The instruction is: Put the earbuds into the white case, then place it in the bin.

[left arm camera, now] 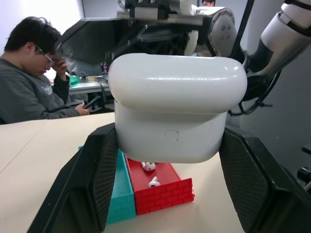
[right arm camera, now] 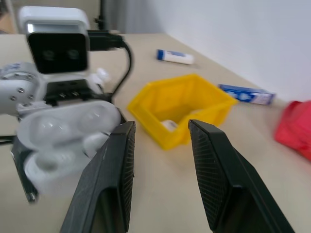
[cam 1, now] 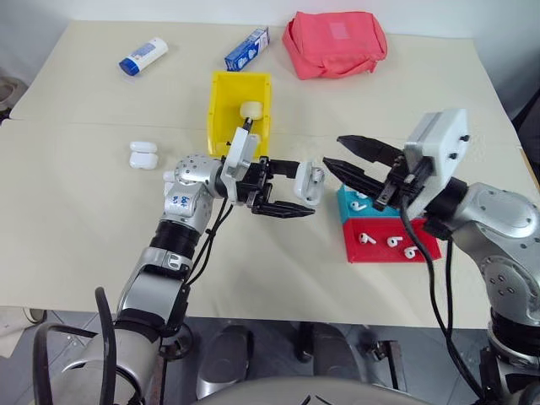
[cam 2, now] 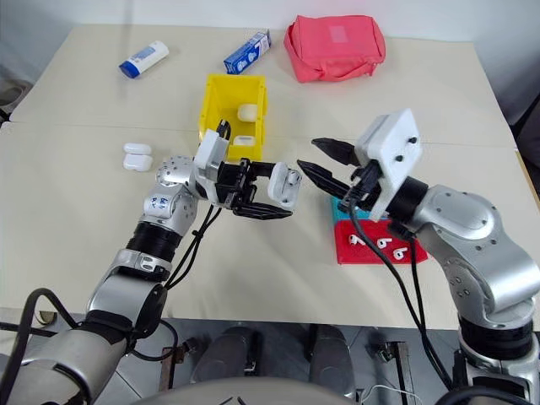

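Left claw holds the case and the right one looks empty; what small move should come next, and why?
Probably the right claw should move in to the case and close its jaws there. Its jaws are open and empty, and the white case in the left claw is open beside it.

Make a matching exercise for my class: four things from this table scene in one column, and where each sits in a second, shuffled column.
Things:
1. white case
2. earbuds
3. pink pouch
4. bin

Places:
A. far edge of the table
B. in the red tray
C. held in the left gripper
D. middle of the table, beyond the left gripper

Pairs: 1-C, 2-B, 3-A, 4-D
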Robot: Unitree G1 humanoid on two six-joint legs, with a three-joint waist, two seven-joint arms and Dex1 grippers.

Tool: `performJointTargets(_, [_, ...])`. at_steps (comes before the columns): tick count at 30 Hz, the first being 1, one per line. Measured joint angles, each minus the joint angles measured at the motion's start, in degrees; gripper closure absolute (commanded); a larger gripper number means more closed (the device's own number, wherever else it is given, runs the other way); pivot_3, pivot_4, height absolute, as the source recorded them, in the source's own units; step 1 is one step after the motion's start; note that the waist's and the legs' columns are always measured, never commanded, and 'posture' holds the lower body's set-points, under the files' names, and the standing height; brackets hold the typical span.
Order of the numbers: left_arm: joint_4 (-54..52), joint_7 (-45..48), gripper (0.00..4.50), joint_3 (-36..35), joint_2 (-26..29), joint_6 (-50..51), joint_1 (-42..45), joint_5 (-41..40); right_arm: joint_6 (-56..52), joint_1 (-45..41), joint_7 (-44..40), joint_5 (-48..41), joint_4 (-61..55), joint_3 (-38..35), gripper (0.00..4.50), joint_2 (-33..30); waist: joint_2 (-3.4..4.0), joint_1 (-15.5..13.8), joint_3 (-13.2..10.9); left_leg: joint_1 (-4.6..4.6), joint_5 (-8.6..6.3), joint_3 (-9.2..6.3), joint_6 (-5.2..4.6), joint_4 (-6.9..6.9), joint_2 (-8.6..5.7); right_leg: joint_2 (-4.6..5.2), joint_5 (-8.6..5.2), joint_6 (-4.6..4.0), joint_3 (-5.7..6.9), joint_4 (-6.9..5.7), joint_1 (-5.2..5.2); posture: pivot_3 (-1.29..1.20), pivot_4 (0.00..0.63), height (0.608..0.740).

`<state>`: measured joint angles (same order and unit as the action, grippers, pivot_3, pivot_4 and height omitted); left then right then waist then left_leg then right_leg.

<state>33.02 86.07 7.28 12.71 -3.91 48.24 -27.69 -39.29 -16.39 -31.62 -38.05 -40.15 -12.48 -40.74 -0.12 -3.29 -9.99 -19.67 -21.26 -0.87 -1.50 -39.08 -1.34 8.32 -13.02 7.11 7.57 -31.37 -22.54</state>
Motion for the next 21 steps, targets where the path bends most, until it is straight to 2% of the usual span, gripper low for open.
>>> performJointTargets(3, [1.33,0.00,1.74,-0.10,1.03,-0.51,0.17,0.21,-0.05,7.40,-1.00,-0.59,-1.68,-7.07,2.69,-2.18,0.00,0.03,0.00,0.00,-0.01,0.04,-0.02,0.00,0.00,0.00,0.03,0.04,-0.03,0.04,0.01,0.00,0.150,0.740])
performJointTargets(7, [2.79,0.00,1.74,-0.24,1.03,-1.48,0.87,0.62,-1.23,23.14,-4.15,-3.59,-6.26,-18.93,2.69,-3.07,0.00,-0.26,0.00,0.00,-0.02,0.02,-0.03,0.00,0.03,-0.01,0.04,0.05,0.00,0.06,0.05,0.00,0.150,0.740])
performJointTargets(10, [4.28,0.00,1.74,-0.60,1.24,-2.26,1.15,0.85,-1.96,40.13,-8.65,-4.35,-8.76,-29.61,2.69,-0.38,0.00,-0.95,0.00,0.00,-0.04,0.07,-0.06,0.01,0.05,-0.04,0.05,0.07,-0.01,0.11,0.07,0.00,0.150,0.740])
performJointTargets(13, [5.63,0.00,1.74,-0.99,1.35,-2.70,1.45,0.93,-0.92,51.13,-12.67,-5.30,-9.66,-37.37,2.69,2.84,0.03,-1.10,0.02,0.03,-0.16,0.19,-0.25,0.01,0.06,-0.04,0.27,0.11,-0.14,0.32,0.11,0.00,0.150,0.740])
performJointTargets(15, [6.16,0.00,1.74,-1.04,1.05,-3.08,1.70,0.97,0.45,55.72,-14.32,-5.24,-9.96,-41.10,2.69,4.53,0.05,-1.02,0.03,0.03,-0.38,0.21,-0.54,0.01,0.10,-0.06,0.33,0.11,-0.16,0.50,0.10,0.00,0.150,0.740])
performJointTargets(18, [6.94,0.00,1.74,-1.27,0.98,-3.70,2.24,1.04,2.83,61.79,-16.61,-4.53,-9.68,-44.17,2.69,6.86,0.11,-1.01,0.05,0.02,-0.47,0.21,-0.47,0.02,0.17,-0.13,0.32,0.08,-0.15,0.58,0.06,0.00,0.150,0.740])
performJointTargets(21, [7.99,0.00,1.74,-1.42,0.96,-3.89,2.52,1.05,3.70,62.69,-16.73,-3.96,-9.07,-44.25,2.69,7.07,0.12,-0.85,0.05,0.03,-0.47,0.27,-0.47,0.02,0.17,-0.15,0.33,0.11,-0.20,0.54,0.06,0.00,0.150,0.740])
